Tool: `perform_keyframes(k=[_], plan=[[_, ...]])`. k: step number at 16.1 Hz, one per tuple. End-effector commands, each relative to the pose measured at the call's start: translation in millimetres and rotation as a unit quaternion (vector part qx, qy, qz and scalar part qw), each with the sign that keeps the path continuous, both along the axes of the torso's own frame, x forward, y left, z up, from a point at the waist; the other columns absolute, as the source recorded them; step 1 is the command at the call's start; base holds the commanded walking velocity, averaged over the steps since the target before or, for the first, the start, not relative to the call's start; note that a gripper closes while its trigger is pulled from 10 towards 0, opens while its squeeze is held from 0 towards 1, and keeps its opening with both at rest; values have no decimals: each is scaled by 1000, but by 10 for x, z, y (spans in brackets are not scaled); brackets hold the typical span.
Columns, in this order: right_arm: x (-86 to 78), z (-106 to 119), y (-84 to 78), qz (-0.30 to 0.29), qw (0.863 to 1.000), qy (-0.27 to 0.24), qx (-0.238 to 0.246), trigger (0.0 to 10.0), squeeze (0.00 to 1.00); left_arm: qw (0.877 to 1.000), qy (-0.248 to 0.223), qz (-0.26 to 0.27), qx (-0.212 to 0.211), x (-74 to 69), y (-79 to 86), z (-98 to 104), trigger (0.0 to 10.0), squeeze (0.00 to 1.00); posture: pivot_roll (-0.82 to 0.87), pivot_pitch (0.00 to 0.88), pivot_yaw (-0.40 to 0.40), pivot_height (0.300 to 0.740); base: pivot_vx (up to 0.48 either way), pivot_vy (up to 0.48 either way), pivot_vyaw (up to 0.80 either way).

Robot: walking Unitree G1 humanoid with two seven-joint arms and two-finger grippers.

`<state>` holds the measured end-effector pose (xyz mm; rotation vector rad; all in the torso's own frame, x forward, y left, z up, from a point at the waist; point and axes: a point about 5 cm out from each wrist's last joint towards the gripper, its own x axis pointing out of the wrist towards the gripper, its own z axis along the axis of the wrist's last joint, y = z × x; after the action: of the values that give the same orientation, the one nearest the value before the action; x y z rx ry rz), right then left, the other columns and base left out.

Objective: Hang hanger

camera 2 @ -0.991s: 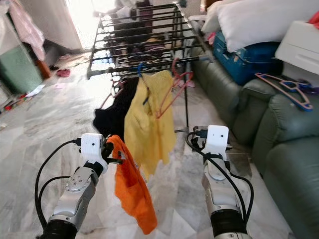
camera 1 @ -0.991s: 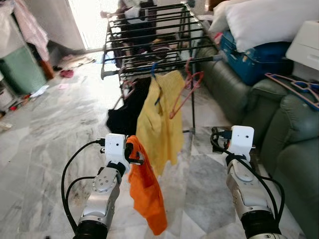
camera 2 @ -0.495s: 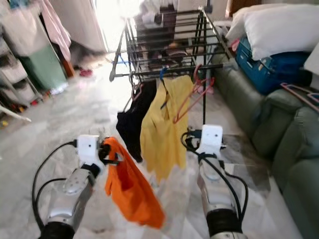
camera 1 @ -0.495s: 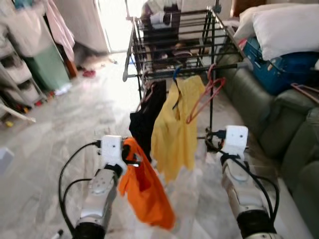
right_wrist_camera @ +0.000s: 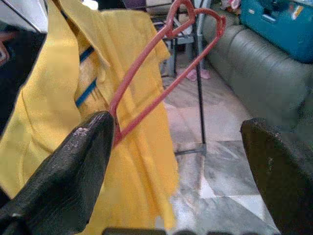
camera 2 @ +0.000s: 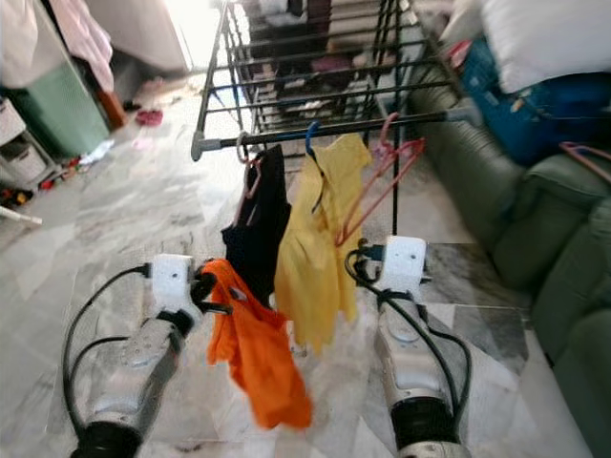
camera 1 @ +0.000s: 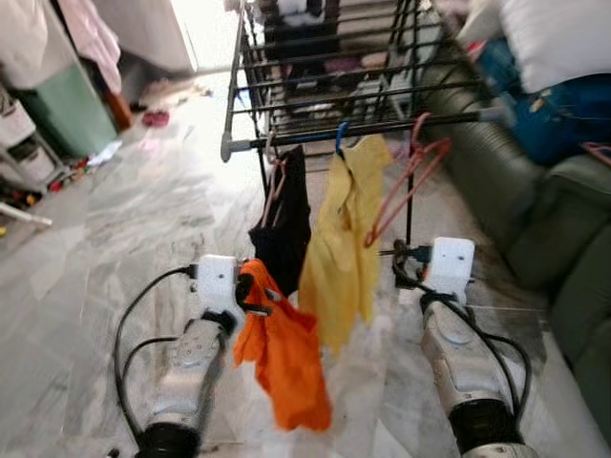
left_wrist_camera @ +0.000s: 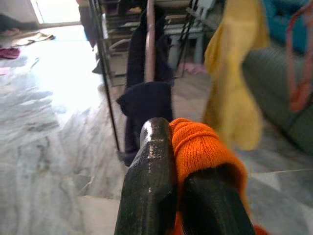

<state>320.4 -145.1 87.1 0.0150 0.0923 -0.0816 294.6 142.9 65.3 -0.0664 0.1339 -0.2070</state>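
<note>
- Standing at 12 o'clock, the black metal drying rack has its front bar carrying a black garment, a yellow shirt and an empty pink hanger.
- The left gripper has its fingers clenched on an orange cloth, low at 7 o'clock, below the bar.
- The right gripper has its fingers released, spread wide near the pink hanger.
- Bare marble floor lies open at 9 o'clock; a green sofa crowds 3 o'clock.
</note>
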Motion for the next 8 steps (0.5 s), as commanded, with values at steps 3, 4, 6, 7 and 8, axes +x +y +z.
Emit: perform_keyframes(k=[3, 4, 6, 7, 8], plan=[[-23, 45, -108, -8, 1000, -11, -20, 10000, 0, 1000, -26, -13, -9, 37, -69, 128, 10000, 0, -115, 0, 97, 740, 398, 0, 0], [-36, 57, -111, -6, 1000, -14, -27, 10000, 0, 1000, -27, -12, -8, 32, -56, 130, 10000, 0, -117, 0, 97, 740, 398, 0, 0], [-90, 85, -161, -10, 999, -23, -43, 10000, 0, 1000, -28, -5, -8, 8, -30, 131, 10000, 0, -126, 0, 98, 740, 401, 0, 0], [-106, 87, -159, -5, 998, -26, -53, 10000, 0, 1000, -27, -5, -9, -3, -34, 124, 10000, 0, -130, 0, 99, 740, 349, 0, 0], [-111, 93, -155, -2, 998, -28, -59, 10000, 0, 1000, -27, -6, -9, -7, -37, 123, 10000, 0, -133, 0, 100, 740, 300, 0, 0]])
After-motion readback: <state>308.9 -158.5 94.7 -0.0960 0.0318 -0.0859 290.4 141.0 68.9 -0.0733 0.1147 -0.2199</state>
